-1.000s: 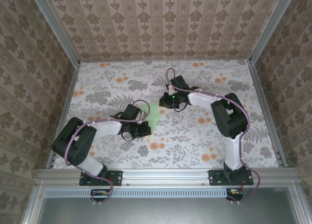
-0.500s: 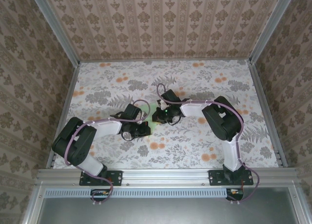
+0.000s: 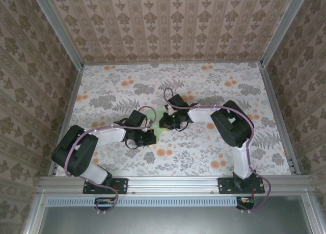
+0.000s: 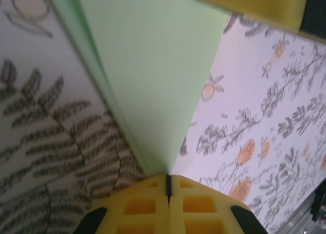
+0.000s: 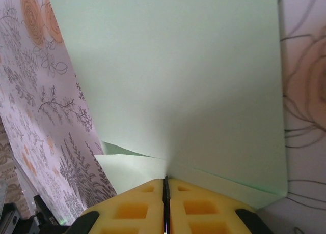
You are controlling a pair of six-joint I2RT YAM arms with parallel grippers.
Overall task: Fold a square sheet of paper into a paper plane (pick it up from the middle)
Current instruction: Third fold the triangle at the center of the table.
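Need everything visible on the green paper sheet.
The square sheet of paper is thin, pale mint-green, plain and unmarked. It sits near the middle of the floral tablecloth, between the two arms. The left gripper is shut on one tapering corner, and the right gripper is slightly open at the opposite side. By the right gripper a second layer peeks from under the main face, so it is partly folded. Whether it lies flat on the cloth cannot be told.
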